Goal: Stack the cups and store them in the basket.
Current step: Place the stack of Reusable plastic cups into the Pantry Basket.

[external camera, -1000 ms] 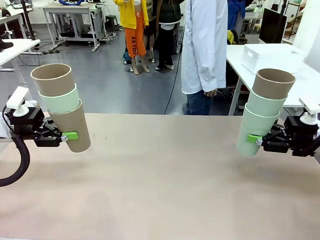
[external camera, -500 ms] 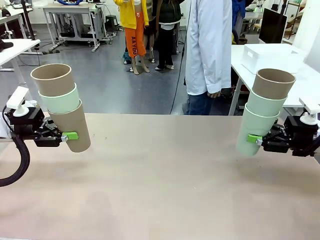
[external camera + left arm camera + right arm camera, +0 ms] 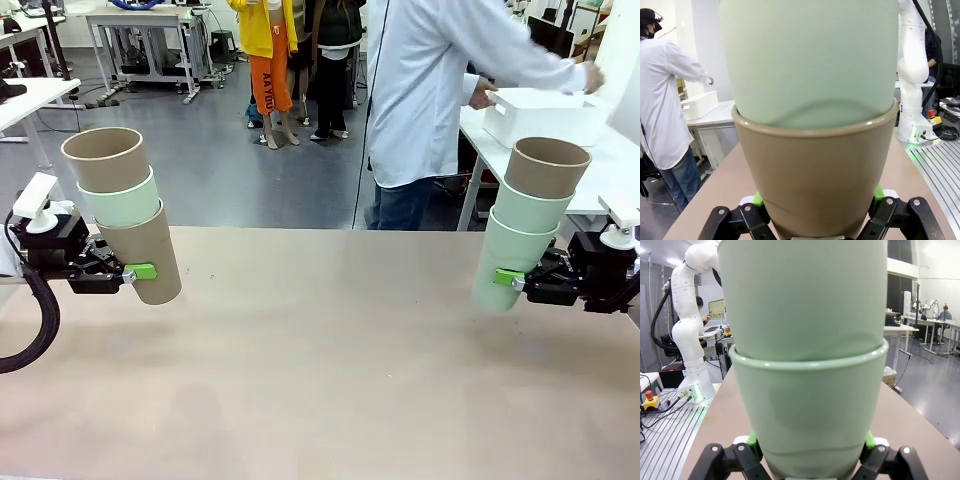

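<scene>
My left gripper (image 3: 148, 272) is shut on the lowest cup of a stack of three cups (image 3: 125, 205): tan-brown at the bottom, mint green in the middle, tan-brown on top. It holds the stack tilted above the table's left side. The left wrist view shows the brown cup (image 3: 815, 165) clamped in that gripper (image 3: 817, 220). My right gripper (image 3: 506, 278) is shut on a second stack (image 3: 530, 215), two mint cups under a brown one, over the right side. In the right wrist view the mint cup (image 3: 807, 410) sits in the gripper (image 3: 810, 460). The white basket (image 3: 545, 115) stands on a side table at the back right.
A person in a white coat (image 3: 420, 90) stands beyond the far edge with arms reached out over the basket. The tan table (image 3: 320, 360) lies bare between the two stacks. The left wrist view has the basket (image 3: 700, 104) far off, beside the person.
The person has turned to the right and reached both hands to the white basket on the side table. Both arms and their cup stacks have stayed still.
</scene>
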Tool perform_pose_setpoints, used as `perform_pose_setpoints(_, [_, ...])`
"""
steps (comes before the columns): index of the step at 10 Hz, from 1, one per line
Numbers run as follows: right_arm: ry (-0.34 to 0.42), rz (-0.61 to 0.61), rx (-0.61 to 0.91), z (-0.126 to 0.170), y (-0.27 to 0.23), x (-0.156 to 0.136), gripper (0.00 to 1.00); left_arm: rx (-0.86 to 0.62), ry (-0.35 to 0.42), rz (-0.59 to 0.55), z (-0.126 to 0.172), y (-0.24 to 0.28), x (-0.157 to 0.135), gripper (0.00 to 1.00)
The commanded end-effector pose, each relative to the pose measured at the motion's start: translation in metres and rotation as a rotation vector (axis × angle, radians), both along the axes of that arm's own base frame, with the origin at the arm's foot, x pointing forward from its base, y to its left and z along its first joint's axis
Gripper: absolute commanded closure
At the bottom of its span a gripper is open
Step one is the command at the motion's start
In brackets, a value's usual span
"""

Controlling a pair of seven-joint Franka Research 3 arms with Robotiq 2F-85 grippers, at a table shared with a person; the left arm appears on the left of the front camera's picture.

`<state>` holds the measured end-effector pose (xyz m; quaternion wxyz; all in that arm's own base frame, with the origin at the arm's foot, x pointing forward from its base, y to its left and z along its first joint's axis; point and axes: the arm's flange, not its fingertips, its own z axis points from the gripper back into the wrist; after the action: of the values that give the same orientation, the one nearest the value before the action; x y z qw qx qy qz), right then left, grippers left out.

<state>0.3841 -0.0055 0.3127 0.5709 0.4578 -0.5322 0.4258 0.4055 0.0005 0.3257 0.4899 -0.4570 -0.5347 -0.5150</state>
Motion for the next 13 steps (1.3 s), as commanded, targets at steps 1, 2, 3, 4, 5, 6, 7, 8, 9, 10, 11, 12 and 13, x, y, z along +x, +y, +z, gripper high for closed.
perform_pose_setpoints(1, [-0.010, -0.002, -0.005, 0.0042, 0.0020, 0.0011, 0.15, -0.014, -0.012, 0.008, 0.0044, -0.0024, 0.0006, 0.15])
perform_pose_setpoints(2, [-0.010, -0.002, -0.005, 0.0042, 0.0020, 0.0011, 0.15, -0.014, -0.012, 0.008, 0.0044, -0.0024, 0.0006, 0.15])
perform_pose_setpoints(3, [-0.010, -0.002, -0.005, 0.0042, 0.0020, 0.0011, 0.15, -0.014, -0.012, 0.008, 0.0044, -0.0024, 0.0006, 0.15])
perform_pose_setpoints(4, [-0.010, -0.002, -0.005, 0.0042, 0.0020, 0.0011, 0.15, -0.014, -0.012, 0.008, 0.0044, -0.0024, 0.0006, 0.15])
perform_pose_setpoints(5, [-0.010, -0.002, -0.005, 0.0042, 0.0020, 0.0011, 0.15, -0.014, -0.012, 0.008, 0.0044, -0.0024, 0.0006, 0.15])
perform_pose_setpoints(6, [-0.010, -0.002, -0.005, 0.0042, 0.0020, 0.0011, 0.15, -0.014, -0.012, 0.008, 0.0044, -0.0024, 0.0006, 0.15])
perform_pose_setpoints(7, [-0.010, -0.002, -0.005, 0.0042, 0.0020, 0.0011, 0.15, -0.014, -0.012, 0.008, 0.0044, -0.0024, 0.0006, 0.15])
perform_pose_setpoints(8, [-0.010, -0.002, -0.005, 0.0042, 0.0020, 0.0011, 0.15, -0.014, -0.012, 0.008, 0.0044, -0.0024, 0.0006, 0.15])
perform_pose_setpoints(9, [-0.010, -0.002, -0.005, 0.0042, 0.0020, 0.0011, 0.15, -0.014, -0.012, 0.008, 0.0044, -0.0024, 0.0006, 0.15])
perform_pose_setpoints(10, [-0.010, -0.002, -0.005, 0.0042, 0.0020, 0.0011, 0.15, -0.014, -0.012, 0.008, 0.0044, -0.0024, 0.0006, 0.15])
perform_pose_setpoints(11, [-0.010, -0.002, -0.005, 0.0042, 0.0020, 0.0011, 0.15, -0.014, -0.012, 0.008, 0.0044, -0.0024, 0.0006, 0.15])
perform_pose_setpoints(12, [-0.010, -0.002, -0.005, 0.0042, 0.0020, 0.0011, 0.15, -0.014, -0.012, 0.008, 0.0044, -0.0024, 0.0006, 0.15])
perform_pose_setpoints(13, [-0.010, -0.002, -0.005, 0.0042, 0.0020, 0.0011, 0.15, -0.014, -0.012, 0.008, 0.0044, -0.0024, 0.0006, 0.15])
